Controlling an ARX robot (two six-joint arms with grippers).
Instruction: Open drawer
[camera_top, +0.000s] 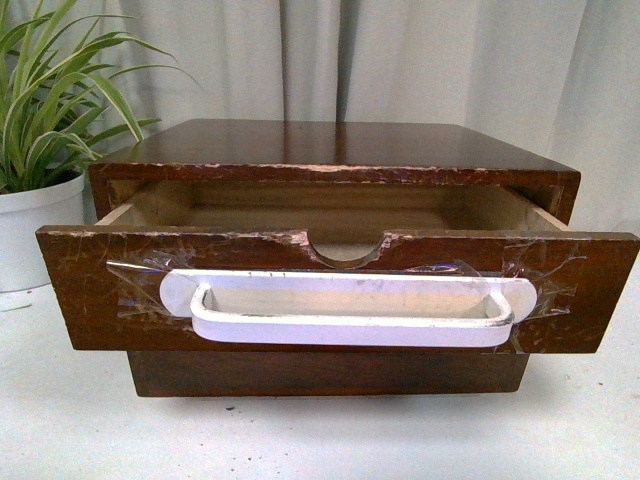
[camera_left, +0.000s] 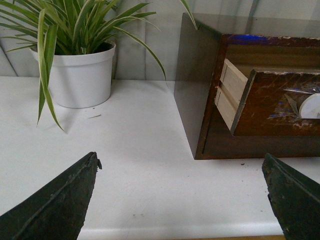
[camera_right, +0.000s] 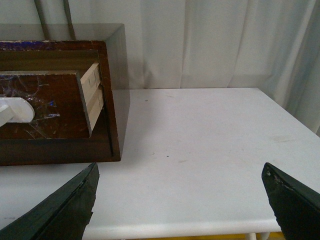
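Observation:
The drawer (camera_top: 90, 300), dark brown and scratched, stands pulled out of its wooden cabinet (camera_top: 330, 150). Its long white bar handle (camera_top: 350, 308) is held on by clear tape, below a half-round notch (camera_top: 348, 250). The pale inside of the drawer shows and looks empty. Neither gripper shows in the front view. My left gripper (camera_left: 180, 165) is open and empty over the table, left of the cabinet, where the drawer (camera_left: 270, 107) juts out. My right gripper (camera_right: 180, 167) is open and empty, right of the cabinet, with the drawer (camera_right: 45, 107) in sight.
A green striped plant in a white pot (camera_top: 35, 230) stands left of the cabinet, also in the left wrist view (camera_left: 80, 75). The white table (camera_right: 210, 130) ends at a front edge near both grippers. A pale curtain (camera_top: 400, 60) hangs behind.

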